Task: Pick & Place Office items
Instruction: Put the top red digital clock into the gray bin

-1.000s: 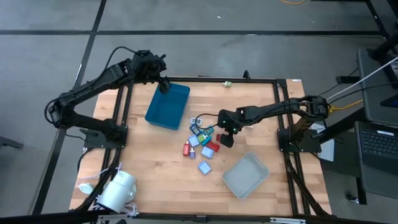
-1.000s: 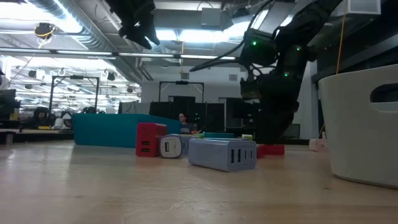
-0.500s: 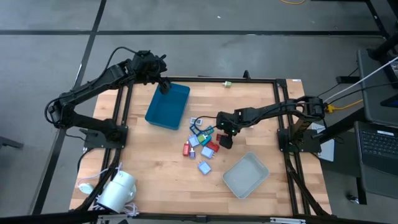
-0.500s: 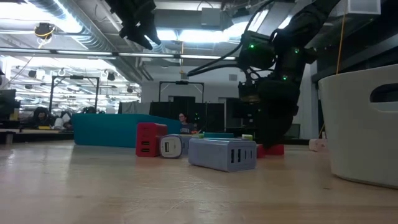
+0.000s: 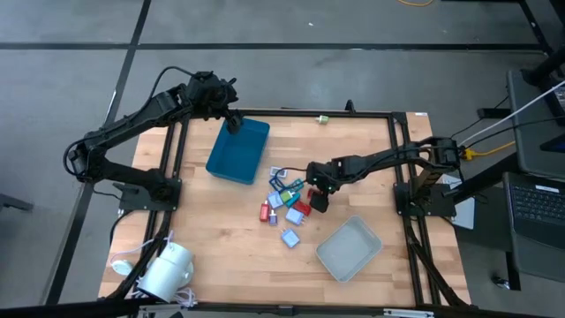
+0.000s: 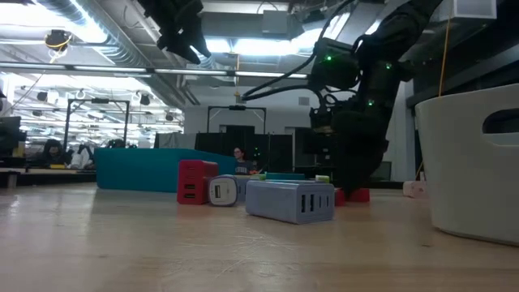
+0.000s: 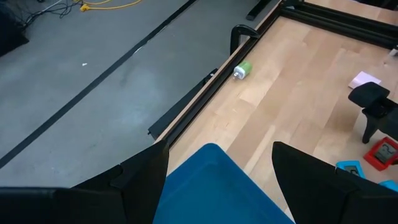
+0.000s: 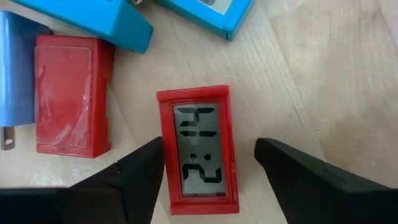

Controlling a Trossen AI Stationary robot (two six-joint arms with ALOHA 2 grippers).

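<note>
The office items lie in a small cluster mid-table: red, blue and light blue blocks. My right gripper hangs low over the cluster's right side, open. In the right wrist view its fingers stand on either side of a flat red block with a grey display, which lies flat on the wood. I cannot tell whether a finger touches it. A second red block lies beside it. My left gripper waits, open, above the far end of the dark teal tray.
The pale grey tray sits near the table's near right side, close to the cluster. A white device is at the near left corner. A small green and white item lies by the far rail. Bare wood lies left of the cluster.
My right gripper has moved a little toward the table's left and down, closing on the red display block. The blocks have stayed where they were.
</note>
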